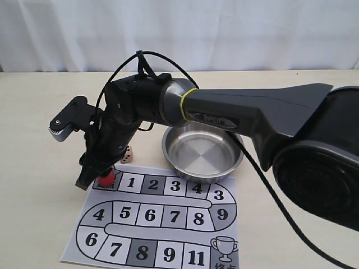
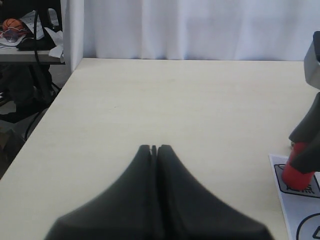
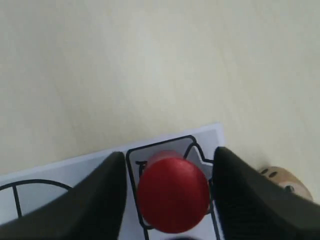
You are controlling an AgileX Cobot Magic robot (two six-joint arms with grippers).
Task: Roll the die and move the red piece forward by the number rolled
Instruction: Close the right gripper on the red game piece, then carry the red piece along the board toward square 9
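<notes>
Two dark fingers [image 3: 100, 200] of the right gripper [image 3: 170, 155] stand apart and straddle the red piece [image 3: 173, 194], one on each side, with a thin strip of board showing between each finger and the cylinder, so the jaws are not yet pressed against it. The red piece stands upright on the grey corner square of the paper game board [image 1: 73, 249], just beside the square marked 1. Just off that corner of the board, on the bare tabletop [image 1: 33, 140], lies the die [image 3: 282, 181], a tan cube with dark pips, close to the right gripper but apart from it. A round stainless steel bowl [image 1: 168, 151] sits near the die, its rim overlapping the far edge of the board. A trophy drawing [image 1: 224, 246] marks the other end of the numbered track. The left gripper [image 2: 154, 147] hangs over bare table well away from the board, its jaws pressed together with nothing between them. A white curtain [image 1: 168, 28] hangs behind the table.
</notes>
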